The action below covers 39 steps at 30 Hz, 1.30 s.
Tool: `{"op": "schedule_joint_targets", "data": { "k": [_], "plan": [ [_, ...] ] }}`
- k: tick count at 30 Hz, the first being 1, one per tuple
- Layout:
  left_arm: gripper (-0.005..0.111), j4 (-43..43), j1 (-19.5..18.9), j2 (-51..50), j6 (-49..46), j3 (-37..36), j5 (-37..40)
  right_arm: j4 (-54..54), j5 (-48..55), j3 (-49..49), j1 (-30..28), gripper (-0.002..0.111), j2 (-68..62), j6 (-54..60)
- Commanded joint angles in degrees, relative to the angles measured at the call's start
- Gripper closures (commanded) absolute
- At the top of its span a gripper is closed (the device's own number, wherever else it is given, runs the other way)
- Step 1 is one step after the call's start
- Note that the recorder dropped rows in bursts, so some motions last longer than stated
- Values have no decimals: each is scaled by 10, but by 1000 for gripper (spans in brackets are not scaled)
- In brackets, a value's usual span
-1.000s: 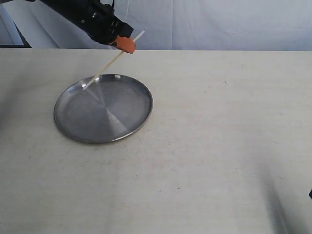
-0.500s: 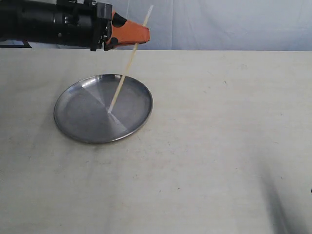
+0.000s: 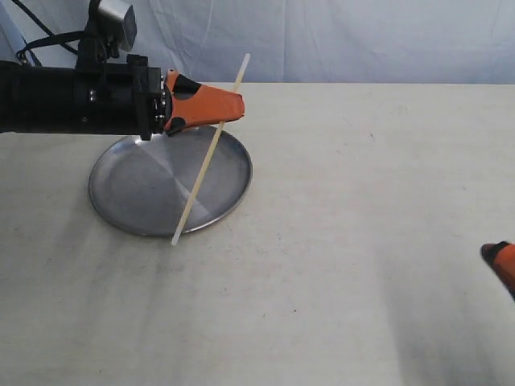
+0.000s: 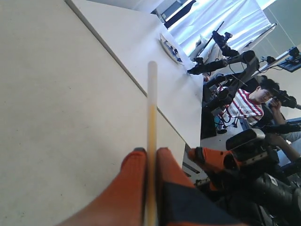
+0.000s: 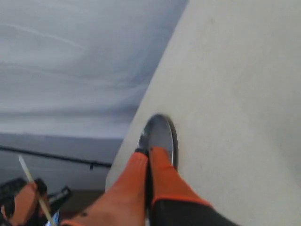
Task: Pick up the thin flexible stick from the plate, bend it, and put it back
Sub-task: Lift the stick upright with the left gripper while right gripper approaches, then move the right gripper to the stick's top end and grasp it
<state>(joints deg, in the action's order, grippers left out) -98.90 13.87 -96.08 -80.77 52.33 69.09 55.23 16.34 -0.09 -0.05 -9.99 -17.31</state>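
**Clamped, Tilted, Unbent**

Pale cream desk (image 3: 362,241) across the whole exterior view, with a light backdrop behind. On its left half, the plate (image 3: 129,189): round, silver, brushed, low-rimmed, lying flat.

Above the plate's far edge, the black left arm (image 3: 72,100), reaching in level from the left and ending in the orange left jaws. Pinched tight on the thin flexible stick (image 3: 205,165).

Straight and without a kink, tilted steeply. Upper end poking up past the jaws toward the backdrop. Lower end crossing in front of the plate and showing just beyond its near rim. Cannot tell whether that lower tip touches the desk. In the left wrist view, squeezed between the two orange fingers (image 4: 134,179) and running out straight beyond them.

Low at the right edge of the exterior view, only an orange fingertip (image 3: 500,259) of the right jaws, well apart from plate and stick. In the right wrist view, pressed together with just a thin dark line between, aimed toward the plate.
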Motion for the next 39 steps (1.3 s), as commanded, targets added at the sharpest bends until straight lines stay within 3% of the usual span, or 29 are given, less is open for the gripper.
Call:
{"op": "schedule_joint_targets", "data": {
  "k": [1,4,6,7,9,12,15,21,26,39],
  "plan": [
    [107,-10,0,4,-4,-2,9,280,110,-29,1,109,0,306],
    [107,-10,7,4,-3,13,9,354,178,-73,0,109,-49,473],
    [107,-10,30,4,-3,28,9,357,221,-109,0,98,-124,547],
    [107,-10,49,4,-3,40,9,373,249,-129,1,85,-176,598],
    [107,-10,64,4,-3,53,9,402,281,-147,1,70,-236,658],
    [107,-10,78,4,-3,74,9,441,331,-169,1,59,-320,738],
    [107,-10,79,4,1,88,9,447,392,-186,1,59,-399,810],
    [107,-10,79,4,8,88,9,447,393,-232,1,59,-481,856],
    [107,39,79,4,9,88,9,447,347,-286,1,59,-488,857],
    [107,72,79,4,10,88,9,447,310,-356,1,59,-502,819]
  ]
}}
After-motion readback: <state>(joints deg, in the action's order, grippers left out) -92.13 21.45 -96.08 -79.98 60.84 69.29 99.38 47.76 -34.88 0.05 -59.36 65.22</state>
